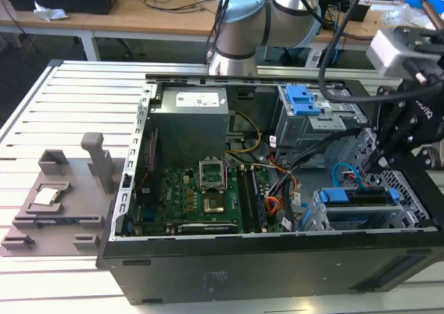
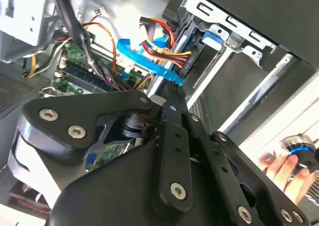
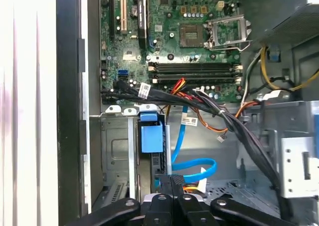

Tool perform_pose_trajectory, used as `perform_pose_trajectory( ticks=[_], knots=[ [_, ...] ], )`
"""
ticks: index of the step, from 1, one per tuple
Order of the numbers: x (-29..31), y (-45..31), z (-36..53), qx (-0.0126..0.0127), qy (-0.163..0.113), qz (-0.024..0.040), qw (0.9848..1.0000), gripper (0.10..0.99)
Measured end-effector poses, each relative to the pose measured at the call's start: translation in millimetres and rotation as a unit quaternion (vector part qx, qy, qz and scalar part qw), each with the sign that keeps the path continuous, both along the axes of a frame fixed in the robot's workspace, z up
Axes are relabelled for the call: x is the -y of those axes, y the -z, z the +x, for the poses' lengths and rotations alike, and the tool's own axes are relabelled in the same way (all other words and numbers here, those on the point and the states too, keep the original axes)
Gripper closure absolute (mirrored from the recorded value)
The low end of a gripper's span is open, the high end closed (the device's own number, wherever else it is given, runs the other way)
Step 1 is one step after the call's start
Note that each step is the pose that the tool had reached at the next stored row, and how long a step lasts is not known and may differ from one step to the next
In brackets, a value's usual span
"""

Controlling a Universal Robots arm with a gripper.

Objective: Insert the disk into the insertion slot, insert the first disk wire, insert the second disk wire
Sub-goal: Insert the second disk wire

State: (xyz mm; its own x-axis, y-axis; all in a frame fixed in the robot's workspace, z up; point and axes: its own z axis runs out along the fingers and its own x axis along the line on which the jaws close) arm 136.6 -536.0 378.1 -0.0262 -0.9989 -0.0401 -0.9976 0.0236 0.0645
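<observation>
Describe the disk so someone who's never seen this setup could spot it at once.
Find the open black computer case. At its near corner on the exterior view's right sits the silver perforated insertion slot. The disk lies in it, a dark slab framed in bright blue, larger than the blue clips on the taller grey cage behind.

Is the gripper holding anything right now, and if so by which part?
Cannot be told. The gripper sits at the rear of the disk in the insertion slot, beside the blue cable, but any grasp is hidden.
</observation>
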Motion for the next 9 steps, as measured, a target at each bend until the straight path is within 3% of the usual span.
perform_pose_trajectory(
  ticks=[2, 9],
  knots=[
    [-0.7, -6.5, 0.0, 0.0001, 0.0, -0.0003, 1.0, 0.98],
    [-0.7, -7.6, 0.0, 0.0001, 0.0, -0.0003, 1.0, 0.98]
  ],
)
